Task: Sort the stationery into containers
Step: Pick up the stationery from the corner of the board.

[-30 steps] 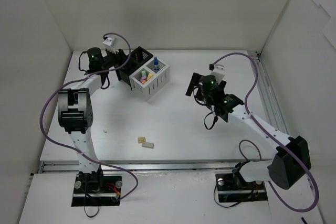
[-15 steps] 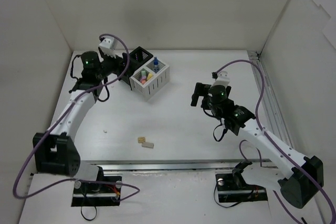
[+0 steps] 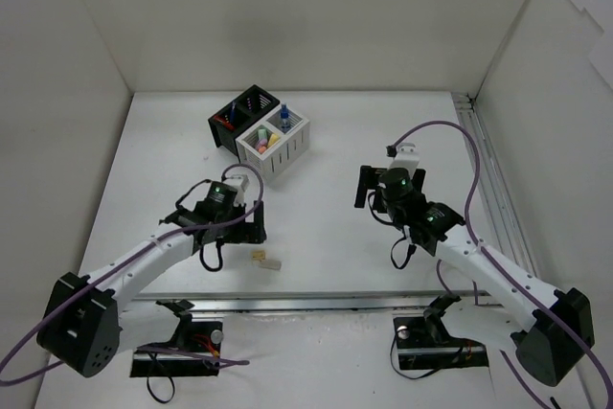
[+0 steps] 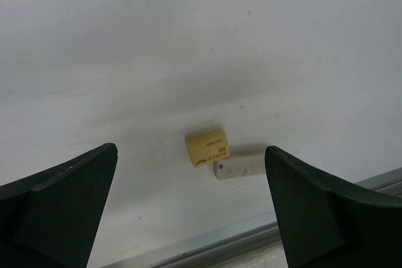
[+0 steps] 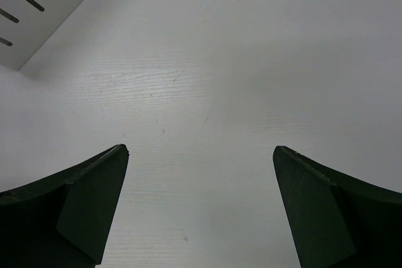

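Two beige erasers lie touching near the table's front edge, one yellowish (image 3: 259, 256) (image 4: 208, 147), one paler (image 3: 273, 261) (image 4: 237, 165). My left gripper (image 3: 222, 229) (image 4: 190, 150) is open and empty, hovering just behind them, its fingers spread to either side. My right gripper (image 3: 388, 182) (image 5: 200, 149) is open and empty over bare table at centre right. The black box (image 3: 239, 112) holds thin pens. The white box (image 3: 287, 148) holds yellow, pink and green markers (image 3: 265, 141) and the blue-capped bottle (image 3: 284, 119). Its corner shows in the right wrist view (image 5: 44, 4).
White walls enclose the table on the left, back and right. A metal rail (image 3: 316, 302) (image 4: 251, 236) runs along the front edge just beyond the erasers. A small white speck (image 3: 192, 237) lies left of my left gripper.
My left arm has swung from the black box at the back down to the front, above the erasers. My right arm has shifted slightly right and nearer.
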